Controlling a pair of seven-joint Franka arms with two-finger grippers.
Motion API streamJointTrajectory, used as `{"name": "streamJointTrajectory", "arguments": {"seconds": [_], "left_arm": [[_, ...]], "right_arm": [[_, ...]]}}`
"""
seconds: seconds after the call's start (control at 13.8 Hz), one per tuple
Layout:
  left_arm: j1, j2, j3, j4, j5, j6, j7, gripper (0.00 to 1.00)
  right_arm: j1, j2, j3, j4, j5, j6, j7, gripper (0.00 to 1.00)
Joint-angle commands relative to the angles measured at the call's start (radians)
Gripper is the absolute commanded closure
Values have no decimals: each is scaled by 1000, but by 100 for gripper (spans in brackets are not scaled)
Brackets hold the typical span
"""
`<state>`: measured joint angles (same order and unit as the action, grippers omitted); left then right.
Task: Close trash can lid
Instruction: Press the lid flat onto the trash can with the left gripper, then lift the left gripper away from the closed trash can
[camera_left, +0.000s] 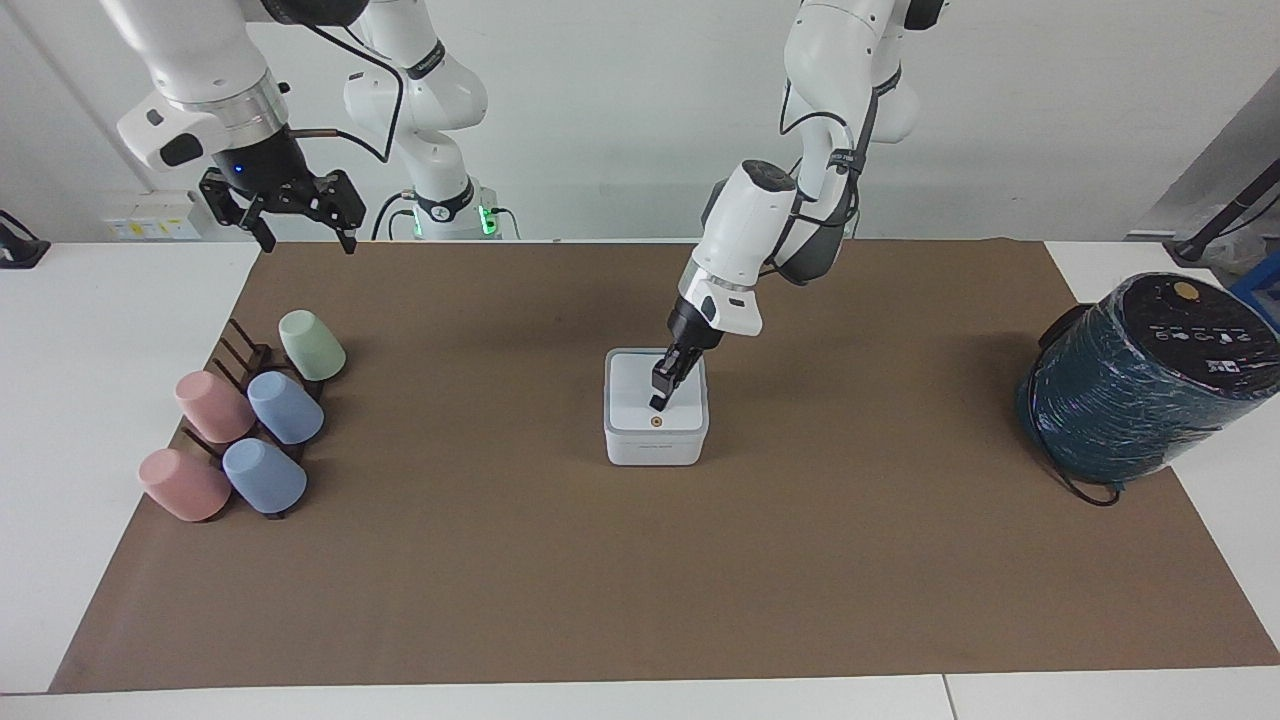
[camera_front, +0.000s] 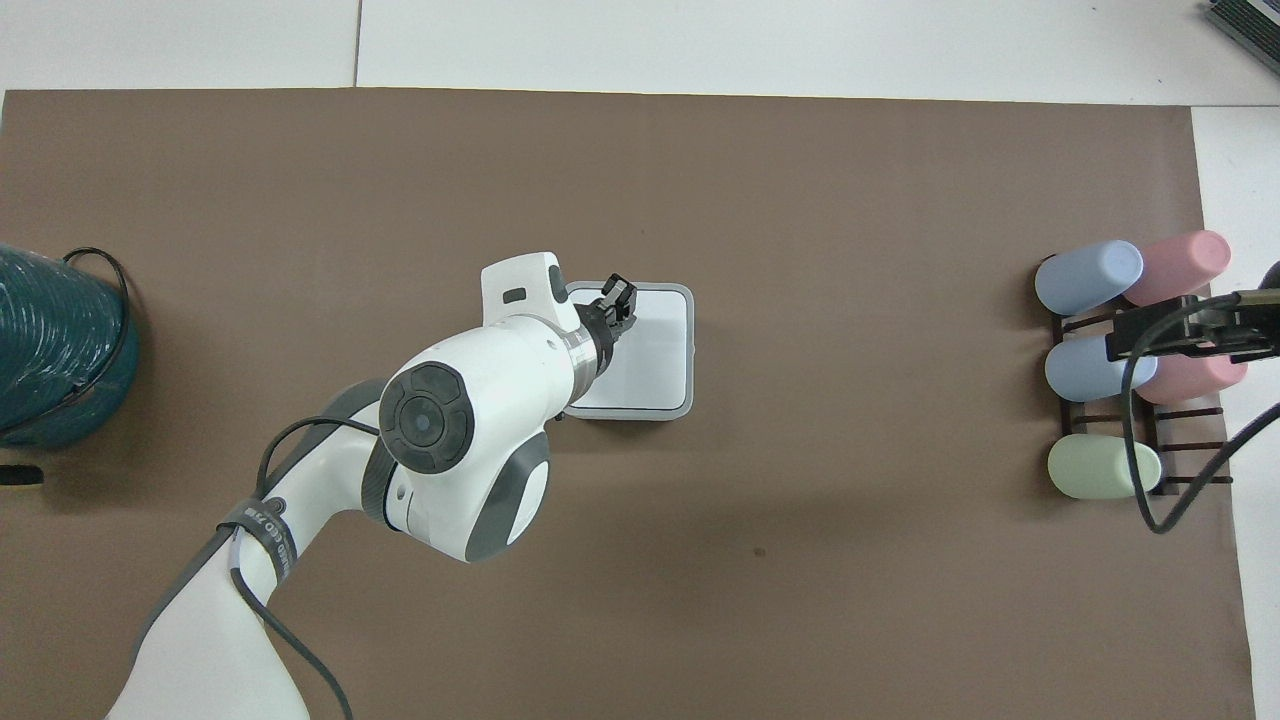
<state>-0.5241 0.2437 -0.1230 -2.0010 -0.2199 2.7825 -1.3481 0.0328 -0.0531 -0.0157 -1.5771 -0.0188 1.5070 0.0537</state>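
Note:
The white square trash can (camera_left: 655, 447) stands at the middle of the brown mat; it also shows in the overhead view (camera_front: 640, 400). Its lid (camera_left: 632, 395) lies flat on top, with the orange dot (camera_left: 655, 421) showing at the edge farther from the robots. My left gripper (camera_left: 658, 397) points down with its fingers together, its tip at the lid's top just nearer to the robots than the dot; it is seen over the lid in the overhead view (camera_front: 620, 300). My right gripper (camera_left: 300, 236) waits open in the air above the cup rack at the right arm's end.
A dark rack (camera_left: 245, 365) holds several pastel cups (camera_left: 285, 407) at the right arm's end of the table. A big dark teal wrapped cylinder (camera_left: 1140, 380) with a black cable stands at the left arm's end.

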Motion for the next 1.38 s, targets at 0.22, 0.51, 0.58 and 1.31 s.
{"name": "streamJointTrajectory", "arguments": {"seconds": [0.22,0.51,0.58,1.31], "left_arm": [[-2,39,20,126,4,-191,4,99],[12,34,20,154,25,-261,6,99],[13,31,22,163,27,-282,6,99],[249,6,32,502,93,-949,399,99]], "right_arm": [[-5,-22,2,-23,7,-1,-11,0],[-5,-22,2,-23,7,-1,-11,0],[-5,-22,2,-23,7,-1,-11,0],[-5,-22,3,-24,7,-1,-12,0]]}}
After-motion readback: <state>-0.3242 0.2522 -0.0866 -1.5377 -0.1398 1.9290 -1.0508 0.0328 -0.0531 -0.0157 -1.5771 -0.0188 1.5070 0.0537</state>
